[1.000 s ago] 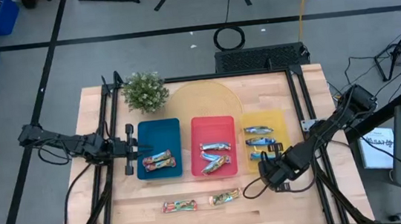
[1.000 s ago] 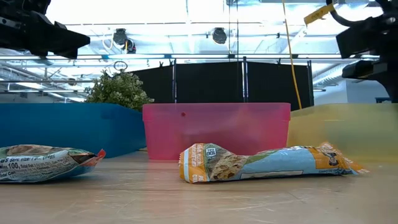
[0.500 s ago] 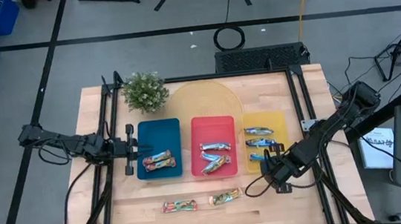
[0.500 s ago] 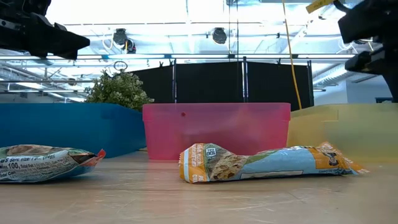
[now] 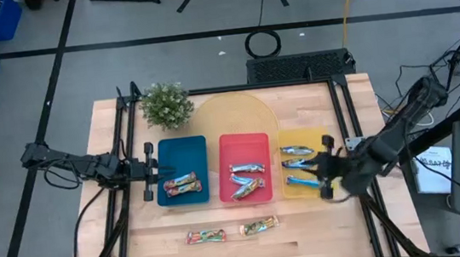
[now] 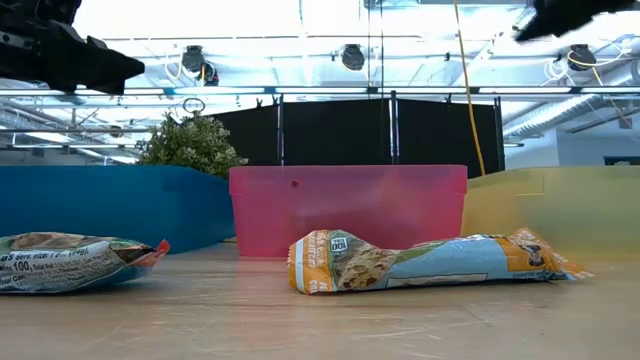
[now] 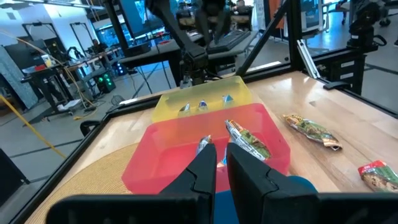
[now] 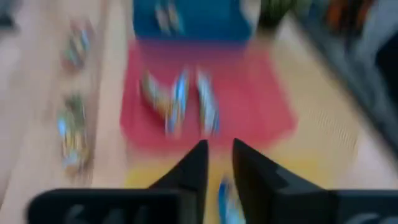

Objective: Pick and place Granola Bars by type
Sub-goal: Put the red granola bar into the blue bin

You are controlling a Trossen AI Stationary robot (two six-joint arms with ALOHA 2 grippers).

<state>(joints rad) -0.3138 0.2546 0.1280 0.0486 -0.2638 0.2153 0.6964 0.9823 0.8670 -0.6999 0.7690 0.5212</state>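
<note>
- The right gripper [image 5: 326,166] hung over the right edge of the yellow tray [image 5: 330,139], and in its own wrist view its jaws sat close together with only a thin gap, holding nothing.
- That wrist view was smeared, yet the two dark fingers [image 8: 186,171] showed bare, with the pink tray [image 8: 208,102] ahead of them and the blue tray [image 8: 186,18] farther off.
- The left gripper [image 5: 149,166] waited just off the left side of the blue tray [image 5: 179,147]; its jaws were likewise nearly together and empty, both fingers [image 7: 200,176] plain in the left wrist view.
- Taking the pink tray [image 5: 243,143] as landmark: three silvery-white and blue Granola Bars [image 5: 246,179] lay inside it.
- Right of the pink tray, the yellow tray held three blue bars [image 5: 298,164] laid one below another, the lowest close beside the right gripper.
- Left of the pink tray, the blue tray held two red-green bars [image 5: 181,184] near its front edge.
- In front of the pink tray, on the bare bench [image 5: 326,225], two loose multicolour bars lay apart from every tray: one [image 5: 204,235] toward the blue tray's side, the other [image 5: 257,226] straight ahead of the pink tray.
- From the low view the nearer loose bar [image 6: 425,263] lay flat before the pink tray [image 6: 348,205], and the other [image 6: 75,260] lay off to the side.
- Behind the blue tray a small green plant [image 5: 165,104] stood at the bench's far corner, with a round pale mat [image 5: 233,115] behind the pink tray.
</note>
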